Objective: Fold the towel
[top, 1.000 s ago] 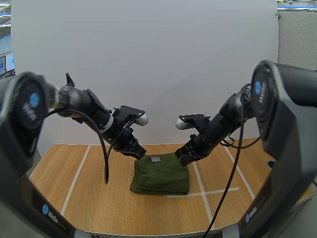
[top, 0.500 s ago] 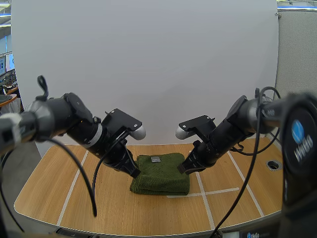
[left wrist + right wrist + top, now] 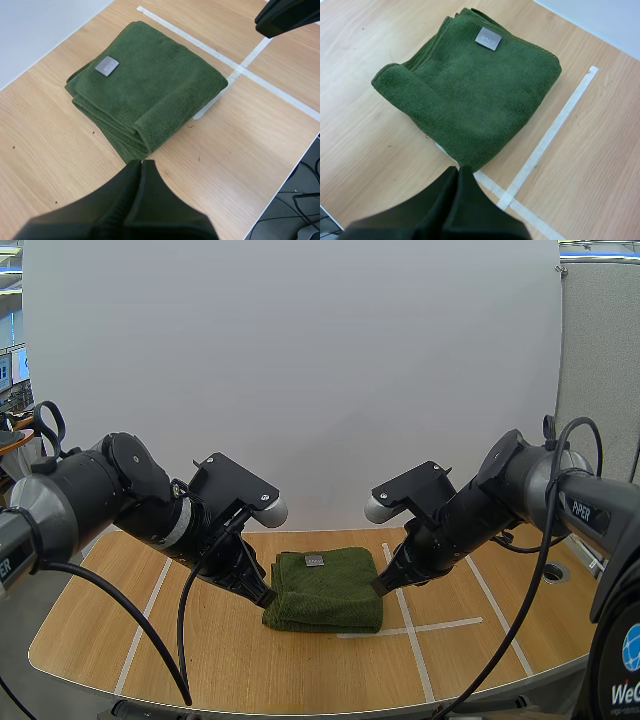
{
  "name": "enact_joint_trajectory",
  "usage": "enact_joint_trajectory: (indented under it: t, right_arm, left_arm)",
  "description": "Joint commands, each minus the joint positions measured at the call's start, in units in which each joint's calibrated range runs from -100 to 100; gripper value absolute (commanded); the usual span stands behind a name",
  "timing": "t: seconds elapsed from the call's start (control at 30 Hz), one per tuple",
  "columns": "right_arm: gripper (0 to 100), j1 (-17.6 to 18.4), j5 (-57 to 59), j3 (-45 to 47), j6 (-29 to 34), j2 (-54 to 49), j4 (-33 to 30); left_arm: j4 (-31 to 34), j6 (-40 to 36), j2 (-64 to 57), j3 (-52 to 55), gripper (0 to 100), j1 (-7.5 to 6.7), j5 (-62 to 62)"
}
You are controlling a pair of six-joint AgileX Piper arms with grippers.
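Left pincer [image 3: 264,598] and right pincer [image 3: 381,586], both closed empty, have drawn back beside the folded dark-green terry towel [image 3: 325,592], which lies unmoved: folding seems finished.

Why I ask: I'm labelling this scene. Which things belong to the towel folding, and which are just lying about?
Belongs to the job:
green towel, already folded
left end effector, shut, beside the towel
right end effector, shut, beside the towel

Just there:
white tape lines
wooden table
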Motion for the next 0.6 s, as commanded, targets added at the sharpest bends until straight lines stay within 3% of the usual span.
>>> enact_joint_trajectory:
  t: [0.0, 0.23, 0.57]
  right_arm:
    - [0, -0.22, 0.64, 0.37, -0.52, -0.50, 0.37]
    - [0, -0.22, 0.64, 2.34, -2.82, 2.41, 4.08]
    - [0, 0.17, -3.07, 2.21, -6.67, 14.95, 10.56]
  left_arm:
    - [-1.00, -0.61, 0.45, 0.10, 0, 0.03, -4.04]
    - [-5.34, 3.15, 10.60, 0.10, 0, 0.03, -7.47]
    - [-12.84, 9.92, 25.13, -2.23, 0, 0.03, -11.92]
